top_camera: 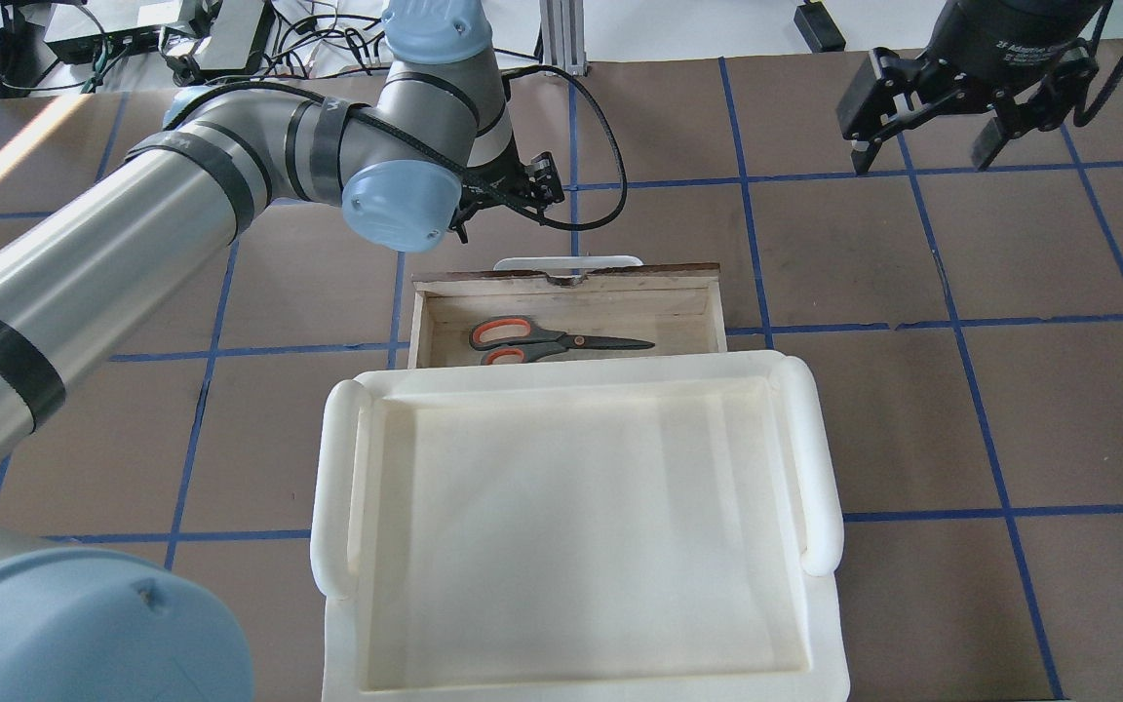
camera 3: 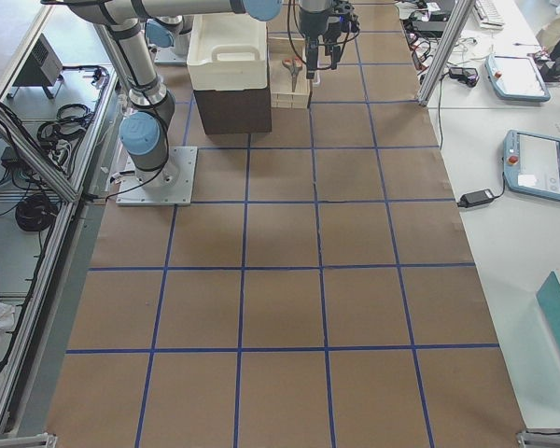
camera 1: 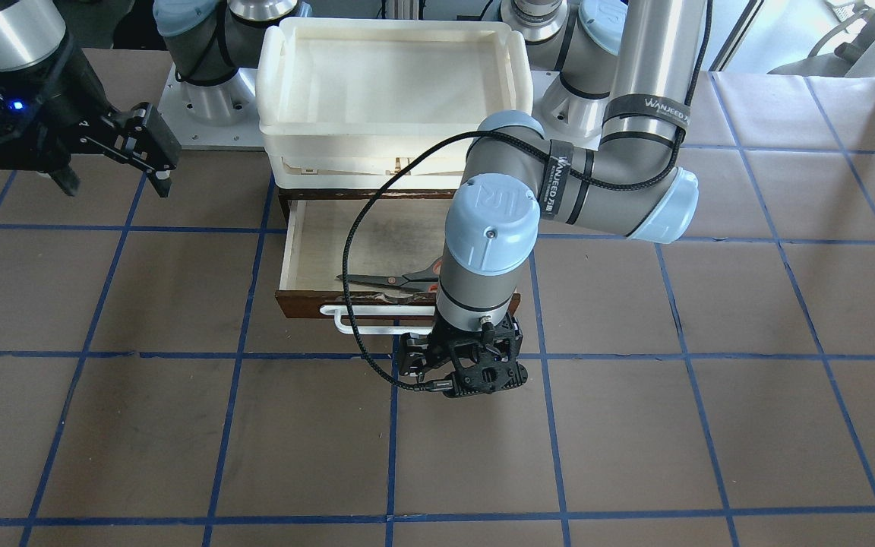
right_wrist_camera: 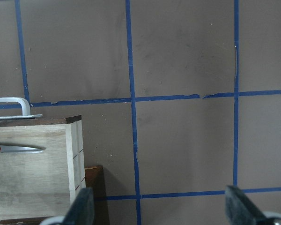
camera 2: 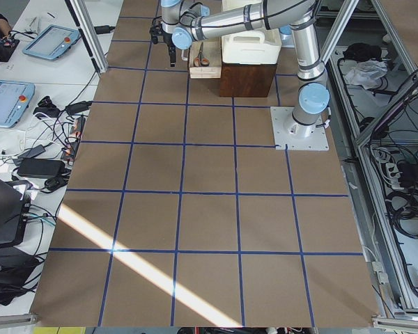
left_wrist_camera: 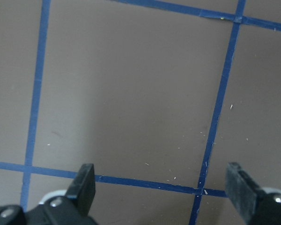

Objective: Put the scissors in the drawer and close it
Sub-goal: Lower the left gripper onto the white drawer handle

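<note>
The scissors (top_camera: 561, 341) lie flat in the open drawer (top_camera: 688, 302), handles toward the robot's left; they also show in the front view (camera 1: 388, 281), partly hidden by the left wrist. The drawer's white bar handle (top_camera: 566, 262) sticks out past its chipped front edge. My left gripper (camera 1: 462, 380) hangs just beyond the handle, over bare table, pointing down. In the left wrist view it (left_wrist_camera: 164, 187) is open and empty. My right gripper (top_camera: 924, 151) is open and empty, raised off to the drawer's right. The right wrist view shows a scissor blade (right_wrist_camera: 18, 148) in the drawer's corner (right_wrist_camera: 37, 173).
A cream-white plastic tray (top_camera: 820, 468) sits on top of the dark brown cabinet (camera 2: 247, 80) that holds the drawer. The table is brown with blue tape grid lines. The left arm's black cable (camera 1: 354, 304) loops over the drawer front.
</note>
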Controlling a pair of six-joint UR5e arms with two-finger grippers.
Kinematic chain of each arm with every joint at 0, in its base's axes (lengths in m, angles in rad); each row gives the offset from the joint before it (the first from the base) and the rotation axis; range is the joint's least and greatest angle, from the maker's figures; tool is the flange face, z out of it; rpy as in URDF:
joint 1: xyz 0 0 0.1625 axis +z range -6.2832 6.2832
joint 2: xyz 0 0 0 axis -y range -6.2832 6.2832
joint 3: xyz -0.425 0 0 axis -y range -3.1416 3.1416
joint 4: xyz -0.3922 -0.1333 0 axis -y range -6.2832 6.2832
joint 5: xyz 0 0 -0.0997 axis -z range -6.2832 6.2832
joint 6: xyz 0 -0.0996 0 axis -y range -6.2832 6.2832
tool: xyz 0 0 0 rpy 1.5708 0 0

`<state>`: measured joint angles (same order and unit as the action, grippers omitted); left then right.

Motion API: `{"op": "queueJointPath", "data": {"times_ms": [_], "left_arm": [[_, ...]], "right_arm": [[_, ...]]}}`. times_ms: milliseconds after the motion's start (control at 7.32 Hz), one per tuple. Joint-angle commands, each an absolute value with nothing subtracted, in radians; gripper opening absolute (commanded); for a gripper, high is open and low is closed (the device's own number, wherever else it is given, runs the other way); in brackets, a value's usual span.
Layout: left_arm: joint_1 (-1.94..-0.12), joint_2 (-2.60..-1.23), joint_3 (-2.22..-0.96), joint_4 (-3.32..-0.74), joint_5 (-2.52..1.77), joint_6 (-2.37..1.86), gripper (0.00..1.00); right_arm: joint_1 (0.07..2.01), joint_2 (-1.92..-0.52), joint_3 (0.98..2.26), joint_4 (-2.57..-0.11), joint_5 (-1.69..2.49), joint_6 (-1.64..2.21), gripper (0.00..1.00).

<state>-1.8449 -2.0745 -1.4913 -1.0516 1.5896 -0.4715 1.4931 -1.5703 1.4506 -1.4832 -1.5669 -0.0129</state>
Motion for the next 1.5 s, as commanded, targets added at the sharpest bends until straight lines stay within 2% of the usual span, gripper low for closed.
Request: {"op": "queueJointPath", "data": {"times_ms": [0,1366], "left_arm": [[-1.867,-2.089,-1.491,-1.081,1.609,-0.488,1.00],[-1.865,-2.051,-1.479,-1.328,1.605,-0.483,1.00]], "right_arm": [[1.505,-1.586,1.451,-1.477,-1.580,0.038,1.00],[1.505,-1.589,1.503,-1.474,-1.574,0.026,1.00]]}}
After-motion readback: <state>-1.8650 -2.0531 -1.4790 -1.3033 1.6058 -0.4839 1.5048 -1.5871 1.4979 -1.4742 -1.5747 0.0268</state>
